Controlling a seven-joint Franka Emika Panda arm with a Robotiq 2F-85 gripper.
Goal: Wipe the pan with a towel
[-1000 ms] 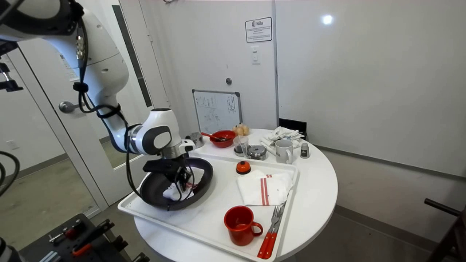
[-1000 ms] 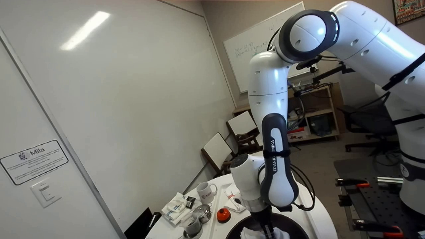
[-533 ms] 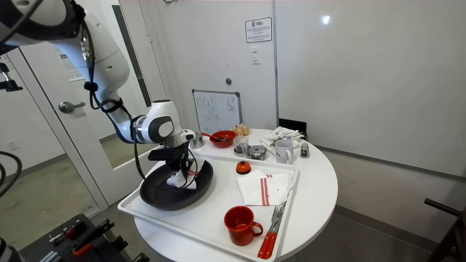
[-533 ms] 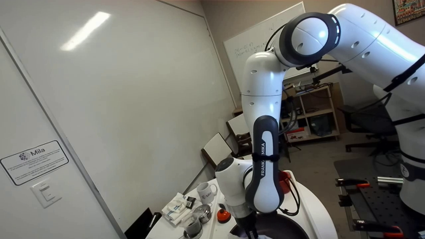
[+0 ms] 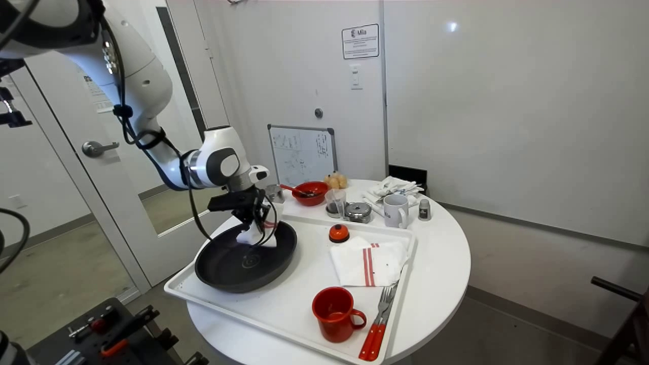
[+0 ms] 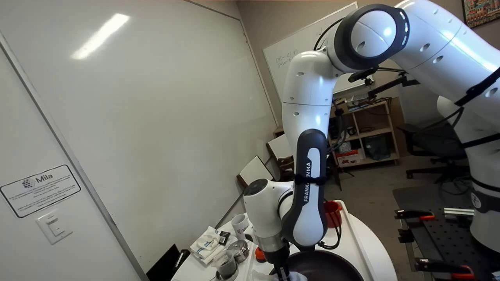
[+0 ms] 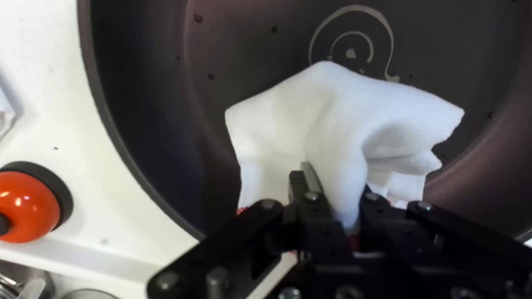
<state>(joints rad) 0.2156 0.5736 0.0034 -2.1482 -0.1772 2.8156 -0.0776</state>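
Observation:
The dark round pan (image 5: 228, 266) rests on the white tray; a ring mark and several small specks show on its floor in the wrist view. My gripper (image 7: 338, 187) is shut on the white towel (image 7: 286, 120), which bunches up between the fingers (image 7: 309, 182) and spreads out beyond them. In an exterior view the gripper (image 5: 261, 225) holds the towel (image 5: 249, 237) at the far part of the pan. Whether the cloth touches the pan floor or wall there, I cannot tell. At the bottom of an exterior view, the towel (image 6: 299, 276) is partly cut off.
On the tray (image 5: 243, 319) are a red mug (image 5: 334, 314), red-handled cutlery (image 5: 375, 329), a red-striped white cloth (image 5: 367, 261) and an orange-red round item (image 5: 338, 233). Behind stand a red bowl (image 5: 310, 193), a clear cup (image 5: 335, 202) and a white mug (image 5: 395, 210).
My gripper has carried the towel towards the far side of the pan and appears higher. More of the pan floor, with its ring mark, now shows. The pan stays in place.

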